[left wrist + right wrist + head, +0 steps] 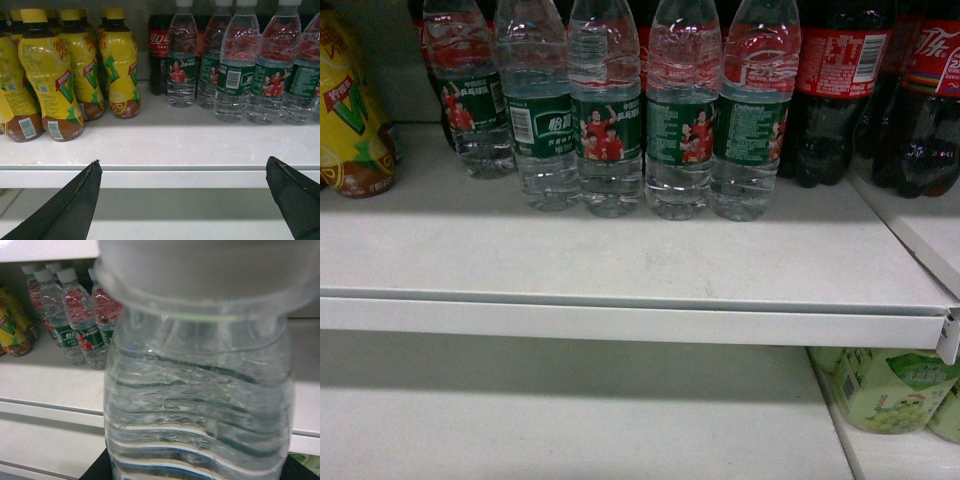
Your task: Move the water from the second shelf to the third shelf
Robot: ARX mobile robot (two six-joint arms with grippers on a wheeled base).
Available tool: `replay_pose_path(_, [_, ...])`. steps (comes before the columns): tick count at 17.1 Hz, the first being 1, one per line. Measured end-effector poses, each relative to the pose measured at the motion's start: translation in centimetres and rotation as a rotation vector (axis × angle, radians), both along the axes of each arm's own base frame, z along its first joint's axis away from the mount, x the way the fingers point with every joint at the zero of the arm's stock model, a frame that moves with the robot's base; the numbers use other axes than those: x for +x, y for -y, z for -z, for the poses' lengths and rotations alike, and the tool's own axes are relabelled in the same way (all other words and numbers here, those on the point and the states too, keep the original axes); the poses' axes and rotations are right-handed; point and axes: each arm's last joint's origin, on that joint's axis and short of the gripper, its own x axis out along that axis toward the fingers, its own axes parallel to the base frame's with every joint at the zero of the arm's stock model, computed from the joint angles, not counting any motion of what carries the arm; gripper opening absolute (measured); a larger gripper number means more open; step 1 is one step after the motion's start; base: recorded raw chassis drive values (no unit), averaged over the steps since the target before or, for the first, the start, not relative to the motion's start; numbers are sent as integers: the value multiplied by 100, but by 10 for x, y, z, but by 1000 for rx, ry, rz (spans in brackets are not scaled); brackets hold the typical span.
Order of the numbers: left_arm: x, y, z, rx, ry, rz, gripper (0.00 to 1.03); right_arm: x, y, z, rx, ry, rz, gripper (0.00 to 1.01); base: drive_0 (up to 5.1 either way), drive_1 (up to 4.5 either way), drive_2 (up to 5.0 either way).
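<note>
In my right wrist view a water bottle (pixel 197 390) fills the frame centre, gripped by the right gripper (pixel 195 472) at bottom. My left gripper (pixel 185 200) hangs released below the shelf (pixel 160 150), lower frame. 5 bottles (pixel 610 120) line the head view's top.

Coca-Cola script is showing on a cola bottle's red label (pixel 159 38), upper centre; water-bottle labels (pixel 606 128) are displaying unreadable white Chinese text.

The light is dim and greenish with soft shadows under the shelf (pixel 620 325), and the near water bottle (pixel 200 405) is blurred, out of focus.
</note>
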Motion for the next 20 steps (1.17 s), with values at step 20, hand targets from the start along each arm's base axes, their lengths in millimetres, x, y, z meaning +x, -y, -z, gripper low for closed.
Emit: replay_pose_path(20, [0,0,0,0,0,2,98,-1,0,-1,2,7,-2,41,0,0,0])
